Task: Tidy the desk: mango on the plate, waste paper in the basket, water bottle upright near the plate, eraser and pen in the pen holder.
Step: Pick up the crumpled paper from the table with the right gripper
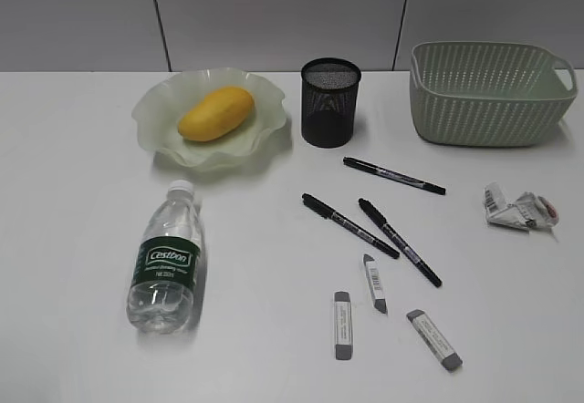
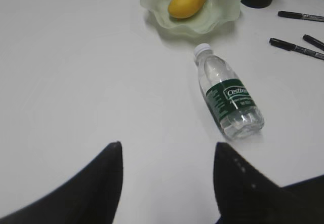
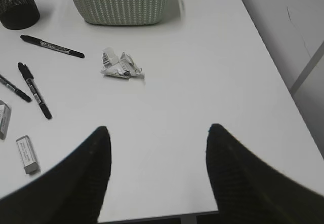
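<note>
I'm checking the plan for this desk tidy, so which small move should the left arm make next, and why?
Probably lower the open left gripper toward the clear plastic water bottle with the dark green label. The yellow-orange mango already sits on the pale green ruffled glass plate, while the bottle lies on its side on the white desk just ahead of that gripper, untouched.

the exterior view looks down at a slant across the tabletop (image 1: 82,239); both wrist views hover higher back, facing forward, sharing the pens (image 2: 296,47) (image 3: 52,46).
</note>
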`<state>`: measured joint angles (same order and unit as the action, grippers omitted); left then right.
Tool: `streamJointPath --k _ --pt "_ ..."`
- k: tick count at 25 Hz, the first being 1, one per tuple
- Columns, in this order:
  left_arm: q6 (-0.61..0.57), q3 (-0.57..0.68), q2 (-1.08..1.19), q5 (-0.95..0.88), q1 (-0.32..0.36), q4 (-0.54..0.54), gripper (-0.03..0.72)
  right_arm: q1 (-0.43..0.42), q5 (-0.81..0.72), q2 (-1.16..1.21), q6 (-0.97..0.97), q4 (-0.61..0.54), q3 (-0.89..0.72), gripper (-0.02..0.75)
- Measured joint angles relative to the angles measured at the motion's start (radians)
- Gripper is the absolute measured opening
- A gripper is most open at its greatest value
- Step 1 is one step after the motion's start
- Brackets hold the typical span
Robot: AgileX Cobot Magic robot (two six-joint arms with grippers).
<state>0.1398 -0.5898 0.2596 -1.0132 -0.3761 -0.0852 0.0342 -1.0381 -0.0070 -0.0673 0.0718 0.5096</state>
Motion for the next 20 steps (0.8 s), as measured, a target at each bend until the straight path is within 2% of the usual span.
streamJointPath --k 6,10,16,20 --pt "0.042 0.047 -0.211 -0.046 0.002 -0.023 0.426 0.0 0.006 0.001 0.046 -0.072 0.003 0.475" --pt "0.045 0.051 -0.265 -0.048 0.004 -0.026 0.426 0.0 0.063 0.119 0.133 -0.154 0.023 0.475" --pt "0.045 0.051 -0.266 -0.048 0.011 -0.026 0.426 0.0 0.294 0.569 0.26 -0.175 0.083 0.475" --pt "0.045 0.051 -0.266 -0.048 0.062 -0.023 0.426 0.0 0.411 1.029 0.314 -0.178 0.186 0.478"
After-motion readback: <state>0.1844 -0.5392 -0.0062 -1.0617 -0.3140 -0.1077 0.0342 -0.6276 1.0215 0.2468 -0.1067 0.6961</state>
